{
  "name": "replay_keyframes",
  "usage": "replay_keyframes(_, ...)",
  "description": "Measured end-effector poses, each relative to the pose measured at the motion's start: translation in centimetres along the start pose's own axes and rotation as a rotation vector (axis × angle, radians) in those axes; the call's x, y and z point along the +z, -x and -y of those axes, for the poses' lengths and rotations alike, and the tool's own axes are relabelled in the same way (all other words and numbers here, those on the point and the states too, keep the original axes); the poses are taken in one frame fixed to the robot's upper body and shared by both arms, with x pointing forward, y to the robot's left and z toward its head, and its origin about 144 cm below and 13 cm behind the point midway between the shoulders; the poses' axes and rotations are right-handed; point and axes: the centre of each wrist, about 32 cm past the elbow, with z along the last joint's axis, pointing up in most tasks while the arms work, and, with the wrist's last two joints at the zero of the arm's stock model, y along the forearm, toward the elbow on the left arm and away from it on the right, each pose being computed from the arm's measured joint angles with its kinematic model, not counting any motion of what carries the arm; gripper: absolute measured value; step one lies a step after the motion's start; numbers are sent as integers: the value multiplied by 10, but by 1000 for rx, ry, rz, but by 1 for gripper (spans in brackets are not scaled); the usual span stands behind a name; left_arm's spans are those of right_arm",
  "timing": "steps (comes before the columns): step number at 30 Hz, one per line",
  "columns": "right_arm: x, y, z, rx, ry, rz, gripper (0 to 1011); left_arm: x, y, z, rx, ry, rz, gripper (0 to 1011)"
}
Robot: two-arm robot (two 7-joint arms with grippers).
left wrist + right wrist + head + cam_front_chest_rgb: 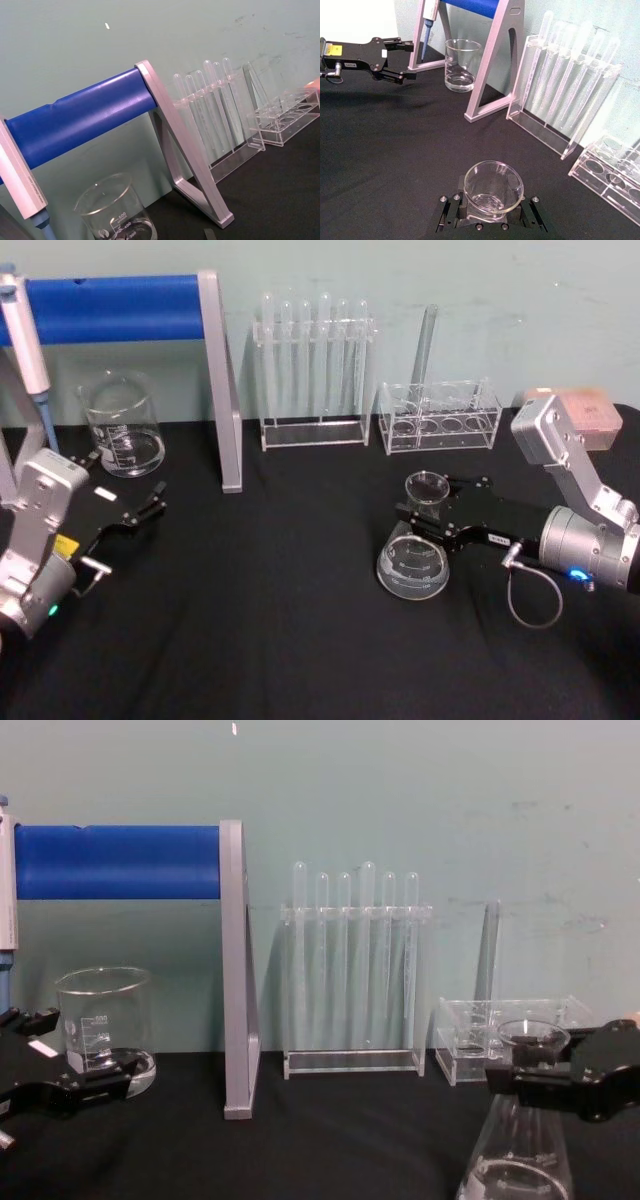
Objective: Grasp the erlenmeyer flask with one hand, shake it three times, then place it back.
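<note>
The erlenmeyer flask, clear glass with a wide base and flared rim, is right of centre on the black table. My right gripper reaches in from the right and is closing on its neck, just under the rim. From the right wrist, the flask rim sits between the gripper's two black fingers. The chest view has the flask at the lower right, its neck between the right gripper's fingers. My left gripper rests open at the far left, near the beaker, holding nothing.
A glass beaker stands at the back left under a blue-barred grey stand. A rack of test tubes and a low clear rack line the back wall. A pink box sits at the back right.
</note>
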Motion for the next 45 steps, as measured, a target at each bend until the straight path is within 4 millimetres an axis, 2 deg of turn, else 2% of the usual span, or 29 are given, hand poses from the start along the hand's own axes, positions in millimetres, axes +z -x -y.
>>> replay_keyframes(2,0,0,0,0,0,0,457,0,0,0,0,0,0,1001)
replay_keyframes(23,2,-2,1,-7,3,-21,457,0,0,0,0,0,0,1001)
replay_keyframes(37,25,-9,8,-46,-40,-27,457,0,0,0,0,0,0,1001)
replay_keyframes(45,32,-10,10,-46,-57,-24,457,0,0,0,0,0,0,1001)
